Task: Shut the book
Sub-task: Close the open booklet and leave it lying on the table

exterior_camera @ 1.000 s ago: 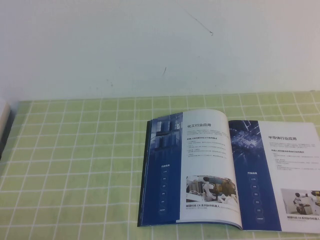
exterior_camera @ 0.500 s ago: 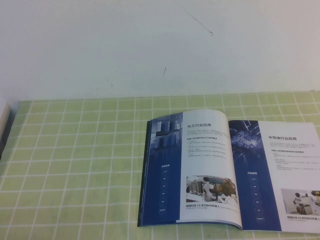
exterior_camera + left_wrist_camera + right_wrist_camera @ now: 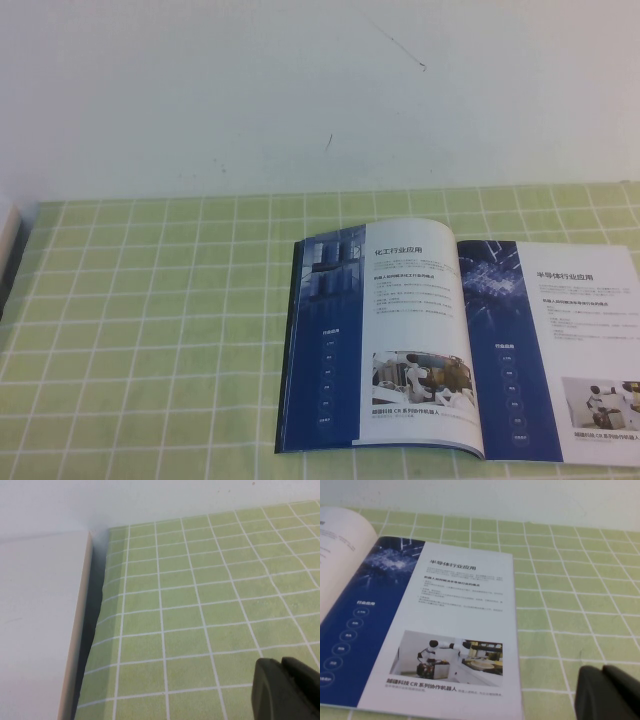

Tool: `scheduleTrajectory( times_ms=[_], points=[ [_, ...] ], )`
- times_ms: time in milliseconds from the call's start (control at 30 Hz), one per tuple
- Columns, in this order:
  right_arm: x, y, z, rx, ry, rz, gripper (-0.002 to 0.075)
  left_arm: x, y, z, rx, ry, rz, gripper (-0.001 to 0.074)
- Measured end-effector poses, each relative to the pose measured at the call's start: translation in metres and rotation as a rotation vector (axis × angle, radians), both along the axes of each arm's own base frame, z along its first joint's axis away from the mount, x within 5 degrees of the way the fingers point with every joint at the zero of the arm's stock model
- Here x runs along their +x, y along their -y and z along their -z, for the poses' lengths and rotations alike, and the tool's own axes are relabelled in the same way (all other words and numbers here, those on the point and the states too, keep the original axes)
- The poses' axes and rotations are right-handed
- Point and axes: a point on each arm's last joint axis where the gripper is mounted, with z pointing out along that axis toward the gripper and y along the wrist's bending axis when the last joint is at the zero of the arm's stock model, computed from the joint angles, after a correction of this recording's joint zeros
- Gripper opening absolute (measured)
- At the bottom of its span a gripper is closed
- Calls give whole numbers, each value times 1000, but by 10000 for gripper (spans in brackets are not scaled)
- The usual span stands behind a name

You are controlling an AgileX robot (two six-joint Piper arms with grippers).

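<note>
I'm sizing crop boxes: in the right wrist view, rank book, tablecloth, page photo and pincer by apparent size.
1. Book
2. Tablecloth, close behind
3. Page photo
4. Right pincer, over tablecloth beside the book, cropped and nearest the camera, so unsure against the photo.
Left pincer shows only in its own wrist view, above tablecloth.

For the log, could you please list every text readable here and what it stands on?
"化工行业应用": heading on the brochure's left page.
"半导体行业应用": heading on its right page.
"越疆科技 CR 系列协作机器人": caption beneath that page's photo.
Remaining print: too small to read.
The left pincer hangs over bare tablecloth; the right pincer, beside the right page.
</note>
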Motion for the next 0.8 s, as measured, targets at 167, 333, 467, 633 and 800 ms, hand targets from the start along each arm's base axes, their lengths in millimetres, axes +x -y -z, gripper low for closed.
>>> scheduleTrajectory(
  times_ms=[167,333,467,633,800],
  points=[
    [0,0,0,0,0,0,-3,0,0,0,0,0,0,-4],
    [1,0,-1,-6,17,0,-3,1,0,-2,-1,27,0,-4],
    [4,0,-11,-27,145,-5,-3,3,0,-12,-3,154,-3,-4],
    [5,-1,-41,-42,468,-19,-3,3,-1,-36,-6,425,-7,-4],
    [-3,-3,-66,-50,766,-33,-3,-2,-1,-55,-10,633,-10,-4]
  ],
)
